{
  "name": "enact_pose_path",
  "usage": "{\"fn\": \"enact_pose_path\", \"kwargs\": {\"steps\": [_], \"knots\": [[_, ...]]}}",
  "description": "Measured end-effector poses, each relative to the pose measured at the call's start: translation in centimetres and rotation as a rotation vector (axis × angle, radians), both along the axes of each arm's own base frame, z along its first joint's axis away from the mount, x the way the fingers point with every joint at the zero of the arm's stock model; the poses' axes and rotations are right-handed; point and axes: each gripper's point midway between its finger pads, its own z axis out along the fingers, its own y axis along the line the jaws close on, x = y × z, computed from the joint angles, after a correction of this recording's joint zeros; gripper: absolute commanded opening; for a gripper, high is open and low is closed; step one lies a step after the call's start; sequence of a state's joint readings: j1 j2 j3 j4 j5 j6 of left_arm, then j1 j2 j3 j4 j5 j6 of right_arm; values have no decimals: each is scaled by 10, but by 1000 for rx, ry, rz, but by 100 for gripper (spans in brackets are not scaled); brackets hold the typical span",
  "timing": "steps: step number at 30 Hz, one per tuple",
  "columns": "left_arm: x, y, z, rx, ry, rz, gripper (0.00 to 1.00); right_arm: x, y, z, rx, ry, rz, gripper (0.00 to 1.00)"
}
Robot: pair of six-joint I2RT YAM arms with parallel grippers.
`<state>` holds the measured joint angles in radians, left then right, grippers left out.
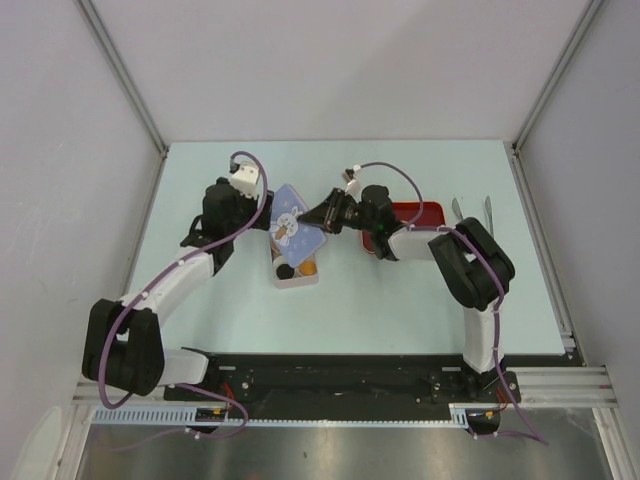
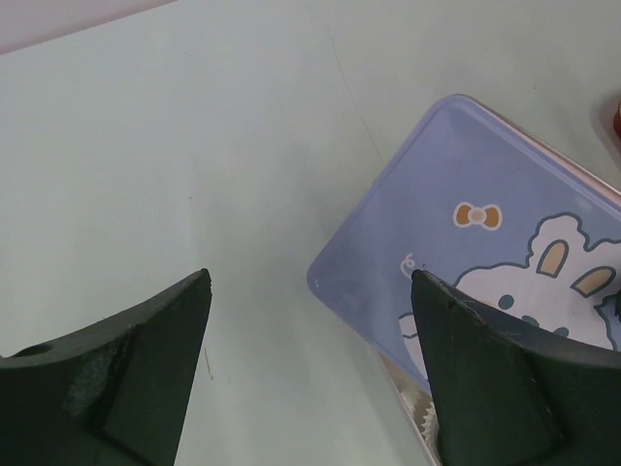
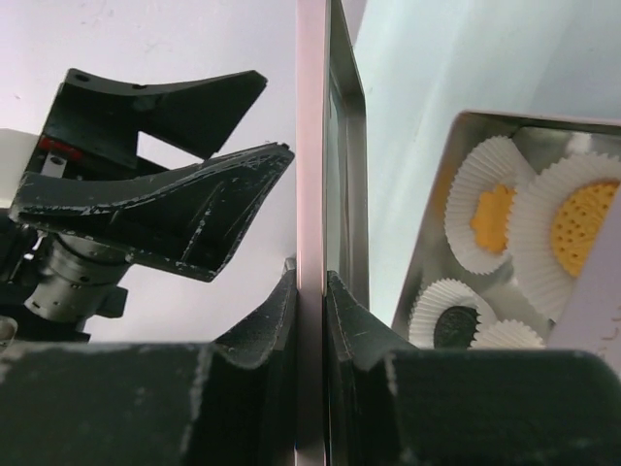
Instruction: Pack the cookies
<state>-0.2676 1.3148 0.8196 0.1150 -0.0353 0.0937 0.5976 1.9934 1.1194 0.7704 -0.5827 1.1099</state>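
Right wrist view shows the cookies (image 3: 495,216) best. They are small flat biscuits, each sitting in a white fluted paper cup (image 3: 482,158). One is orange with a scalloped edge, and a larger round orange one with a dotted face is at the right edge. A black one is lower down, near the bottom of the frame. All of them lie inside an open metal tin (image 3: 439,189) on the right side of that frame.

From the top external view, the tin (image 1: 297,281) sits at the centre of the table (image 1: 400,300). An orange biscuit and a black one (image 1: 305,267) show at its lower end. A blue lid (image 1: 293,228) printed with a white rabbit covers its upper part at a slant.

The right gripper (image 3: 310,282) is clenched on the thin edge of the lid (image 3: 312,146), which stands edge-on between its two fingers. In the top view this gripper (image 1: 325,213) meets the lid's right side.

The left gripper (image 2: 310,279) is spread wide with nothing between its fingers. The lid's corner (image 2: 505,194), with its bow and rabbit print, lies below and to the right of it. In the top view this gripper (image 1: 258,210) is just left of the lid.

A red tray (image 1: 420,212) lies right of centre, partly hidden by the right arm; what it holds cannot be told. Metal tongs (image 1: 457,208) rest further right.
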Motion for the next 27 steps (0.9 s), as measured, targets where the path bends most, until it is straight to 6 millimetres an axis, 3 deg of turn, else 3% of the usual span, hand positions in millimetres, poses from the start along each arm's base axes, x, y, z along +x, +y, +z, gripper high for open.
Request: {"fn": "enact_pose_path", "kwargs": {"steps": [6, 10, 13, 27], "knots": [[3, 0, 3, -35, -9, -1, 88, -7, 11, 1, 47, -7, 8, 0], [1, -1, 2, -70, 6, -19, 88, -9, 17, -15, 52, 10, 15, 0], [0, 0, -1, -103, 24, -32, 88, -8, 16, -25, 45, 29, 11, 1], [-2, 8, -19, -168, 99, -29, 87, 0, 12, -36, 53, 27, -8, 8]]}}
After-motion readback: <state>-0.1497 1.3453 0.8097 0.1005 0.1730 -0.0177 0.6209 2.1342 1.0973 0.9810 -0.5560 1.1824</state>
